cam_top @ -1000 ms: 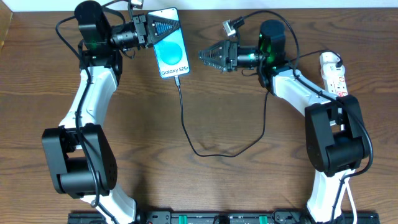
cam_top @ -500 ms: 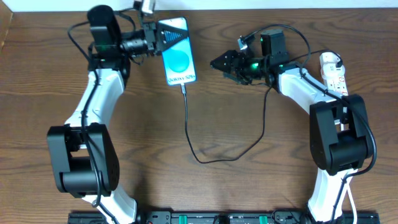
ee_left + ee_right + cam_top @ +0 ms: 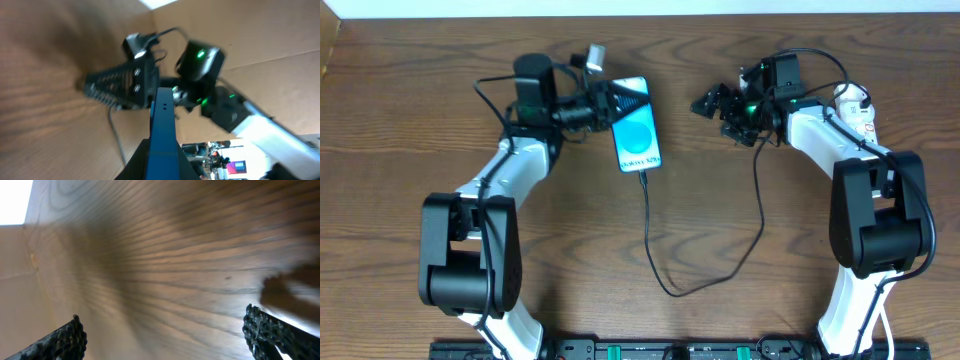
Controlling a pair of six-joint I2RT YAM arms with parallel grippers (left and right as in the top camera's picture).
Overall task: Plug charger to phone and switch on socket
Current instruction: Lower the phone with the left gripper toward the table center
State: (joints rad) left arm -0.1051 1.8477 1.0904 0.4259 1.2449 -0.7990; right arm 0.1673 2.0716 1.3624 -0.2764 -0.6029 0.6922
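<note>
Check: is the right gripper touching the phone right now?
Apart. The overhead view shows bare table between the open right gripper and the phone, which the left gripper holds.

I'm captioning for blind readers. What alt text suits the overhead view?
The left end effector holds a blue-screened phone by its top end, and a black charger cable loops from the phone's bottom end across the wooden table. The right end effector is open, to the phone's right, near a white socket strip.
</note>
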